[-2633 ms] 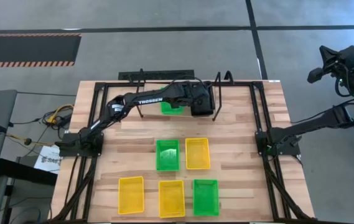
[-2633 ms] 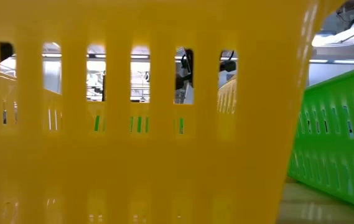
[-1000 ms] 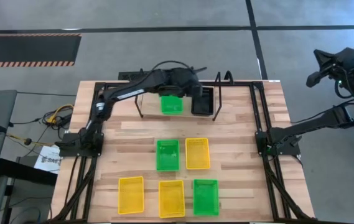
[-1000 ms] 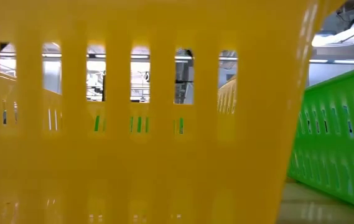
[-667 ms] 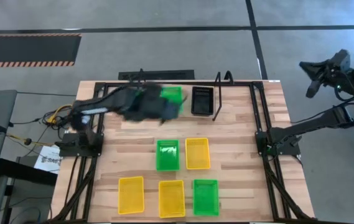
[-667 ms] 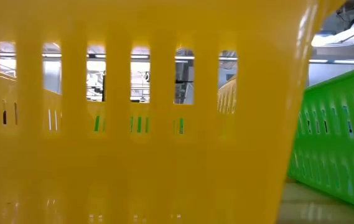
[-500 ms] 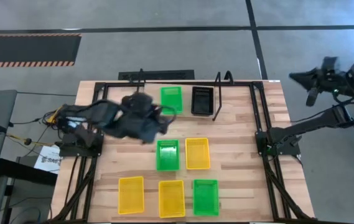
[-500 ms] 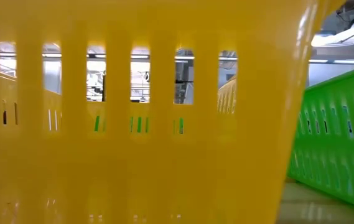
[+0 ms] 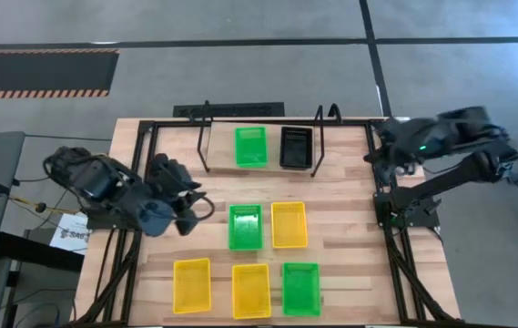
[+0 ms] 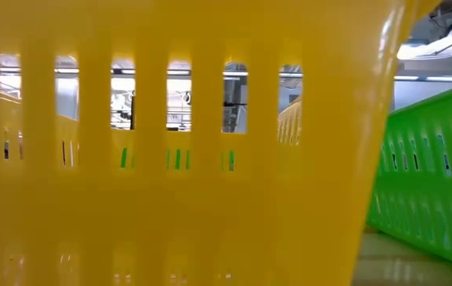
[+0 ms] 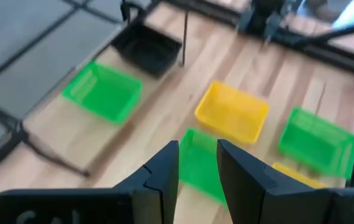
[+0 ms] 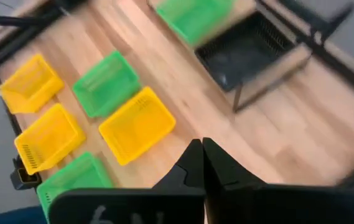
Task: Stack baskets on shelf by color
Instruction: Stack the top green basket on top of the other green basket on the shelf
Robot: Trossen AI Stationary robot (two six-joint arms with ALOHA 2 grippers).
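On the shelf (image 9: 206, 137) at the far edge of the table sit a green basket (image 9: 250, 146) and, just beside it, a black basket (image 9: 296, 146), with no divider between them, which looks like colour columns being started. The left gripper (image 11: 198, 163) hangs over the table's left side with its fingers parted and nothing between them, pointed toward the loose green basket (image 9: 245, 226) in mid-table, likely its next pick since green already has a home. Beside that one lies a yellow basket (image 9: 289, 224), touching or nearly so; hard to call from above. Along the near edge wait two more yellow baskets (image 9: 192, 285) and another green one (image 9: 300, 288), all flat and upright, easy to grab by a wall. The right gripper (image 12: 202, 157) is pinched tight on nothing, poised over the table's right far corner, near the black basket. The low camera is blocked by a yellow wall, so it tells us little. Five baskets remain off the shelf; the job is early.
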